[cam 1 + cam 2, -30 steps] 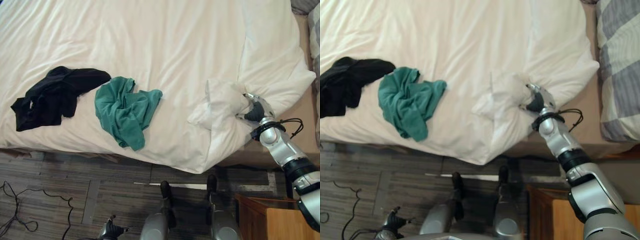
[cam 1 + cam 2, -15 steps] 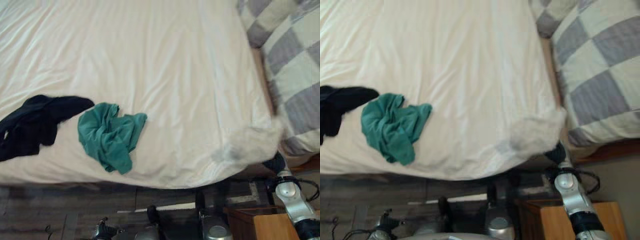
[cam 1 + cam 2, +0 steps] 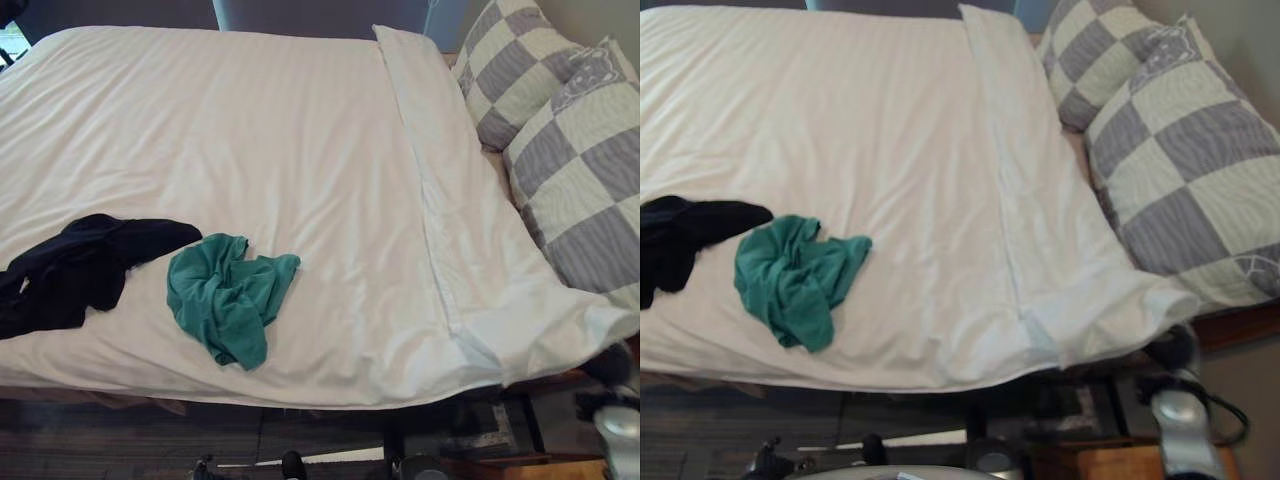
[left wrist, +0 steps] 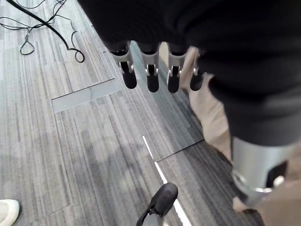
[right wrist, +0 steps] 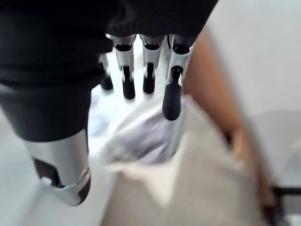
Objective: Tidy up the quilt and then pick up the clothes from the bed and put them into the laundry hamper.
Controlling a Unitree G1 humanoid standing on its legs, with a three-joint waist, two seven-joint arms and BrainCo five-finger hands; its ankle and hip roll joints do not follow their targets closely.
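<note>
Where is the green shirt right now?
The green shirt lies crumpled on the white quilt near the bed's front edge, on the robot's left, just beside the black clothes.

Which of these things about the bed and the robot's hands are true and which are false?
1. The green garment lies on the white quilt. True.
2. The black garment lies on the floor. False: it lies on the quilt, beside the green garment.
3. Two checked pillows sit at the head of the bed. True.
4. The left hand holds the green garment. False: its fingers hang straight above the floor, holding nothing.
5. The right hand has straight fingers, with the quilt's white corner just past them. True.
</note>
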